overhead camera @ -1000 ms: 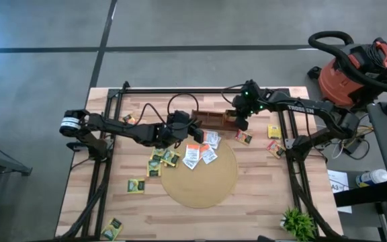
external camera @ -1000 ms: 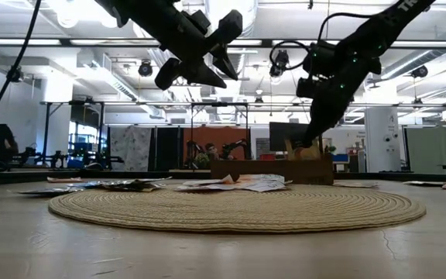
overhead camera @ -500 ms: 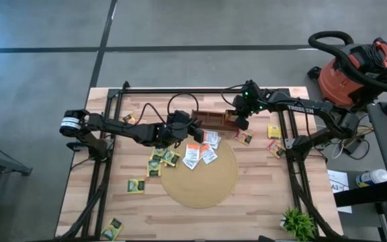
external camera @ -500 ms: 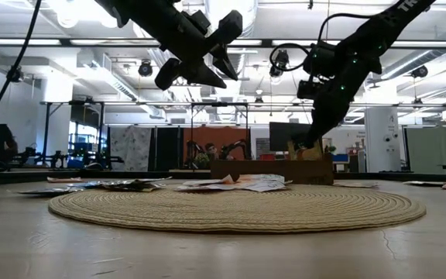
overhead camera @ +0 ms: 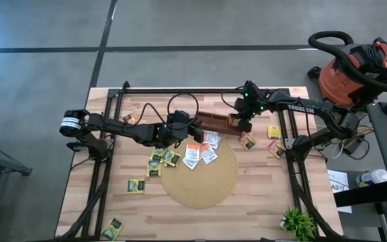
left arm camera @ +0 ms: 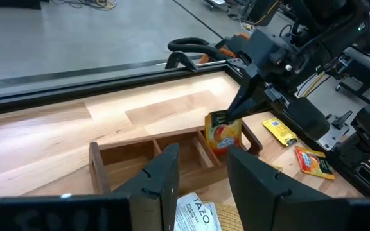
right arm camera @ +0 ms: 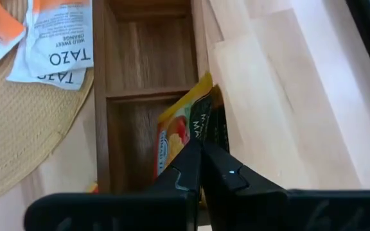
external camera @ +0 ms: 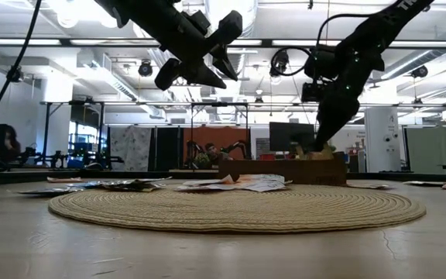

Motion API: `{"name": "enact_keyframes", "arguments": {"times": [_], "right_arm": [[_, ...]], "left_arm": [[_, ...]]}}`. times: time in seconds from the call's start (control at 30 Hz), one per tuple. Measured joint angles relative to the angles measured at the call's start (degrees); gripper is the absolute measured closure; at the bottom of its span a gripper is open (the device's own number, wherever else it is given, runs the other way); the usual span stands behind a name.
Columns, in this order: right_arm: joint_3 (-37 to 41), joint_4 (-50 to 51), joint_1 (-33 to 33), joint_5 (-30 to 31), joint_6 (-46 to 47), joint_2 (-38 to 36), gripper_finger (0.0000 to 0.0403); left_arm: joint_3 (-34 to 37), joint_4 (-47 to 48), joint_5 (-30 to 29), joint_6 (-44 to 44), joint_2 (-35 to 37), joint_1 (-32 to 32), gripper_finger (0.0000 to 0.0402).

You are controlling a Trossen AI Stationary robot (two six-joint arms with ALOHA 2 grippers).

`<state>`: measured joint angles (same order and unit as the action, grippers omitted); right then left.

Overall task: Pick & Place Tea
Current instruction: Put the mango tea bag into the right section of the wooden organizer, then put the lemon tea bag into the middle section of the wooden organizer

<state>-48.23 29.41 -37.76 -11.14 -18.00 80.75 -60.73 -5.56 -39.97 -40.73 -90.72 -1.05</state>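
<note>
The tea is many small sachets lying flat. White and orange ones (overhead camera: 200,151) are on the round mat's far edge, and yellow-green ones (overhead camera: 160,161) lie left of it. My right gripper (overhead camera: 242,125) is shut on one yellow-orange sachet with a dark green top (left arm camera: 223,133), at the right end of the wooden compartment box (overhead camera: 213,121). My left gripper (left arm camera: 201,176) hovers open above the box's left end, with nothing between its fingers. My right gripper pinches the sachet's dark green top edge (right arm camera: 201,128) between its two shut fingers (left arm camera: 239,106). The fingers slant down from above. The sachet stands on edge below them, its lower part inside the box's right-end compartment (left arm camera: 220,151). Whether it touches the floor, I cannot tell.
The tan mat (overhead camera: 200,178) covers the table's middle. More sachets lie right of the box (overhead camera: 247,141) and by the right frame (overhead camera: 274,131). Others lie near the front left (overhead camera: 113,228). A small plant (overhead camera: 297,222) stands at the front right corner. A red vacuum (overhead camera: 355,67) stands off the table.
My right gripper has tipped and swung a little toward the table's right edge, still shut on the sachet. The box's right end has slid slightly the same way. My left arm has kept still.
</note>
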Motion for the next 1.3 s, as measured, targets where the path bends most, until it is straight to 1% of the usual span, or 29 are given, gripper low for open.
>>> {"name": "enact_keyframes", "arguments": {"times": [0.13,0.27,0.37,0.5,0.63,0.83,1.0,1.23,1.3], "right_arm": [[-1.1,0.4,0.0,0.0,0.0,0.0,0.038],[-1.4,0.8,0.0,0.2,0.0,0.0,0.0345],[-1.9,2.9,0.0,1.6,0.0,0.0,0.0315],[-2.7,6.4,0.0,5.5,-0.2,0.0,0.0284],[-4.2,8.8,0.0,5.6,0.6,-0.9,0.0265],[-6.4,14.2,0.0,6.0,7.9,-4.7,0.0257],[-3.8,21.0,0.0,6.8,15.0,-8.3,0.0262],[5.3,25.1,0.4,6.1,26.5,-15.9,0.0276],[6.8,25.5,0.5,6.2,29.8,-17.9,0.0279]], "left_arm": [[0.0,0.0,0.0,0.0,0.0,0.1,0.0276],[0.0,0.0,0.0,0.0,0.0,0.2,0.0276],[0.0,0.0,0.0,0.0,0.0,0.2,0.0276],[0.0,0.0,0.0,0.0,0.0,0.3,0.0276],[0.0,0.0,0.0,0.0,0.0,0.3,0.0276],[0.0,0.0,0.0,0.0,0.0,0.3,0.0276],[0.0,0.0,0.7,0.0,0.0,0.3,0.0276],[0.1,0.0,8.5,0.2,-0.9,0.9,0.0276],[0.1,-0.5,11.0,0.1,-1.8,1.0,0.0276]]}}
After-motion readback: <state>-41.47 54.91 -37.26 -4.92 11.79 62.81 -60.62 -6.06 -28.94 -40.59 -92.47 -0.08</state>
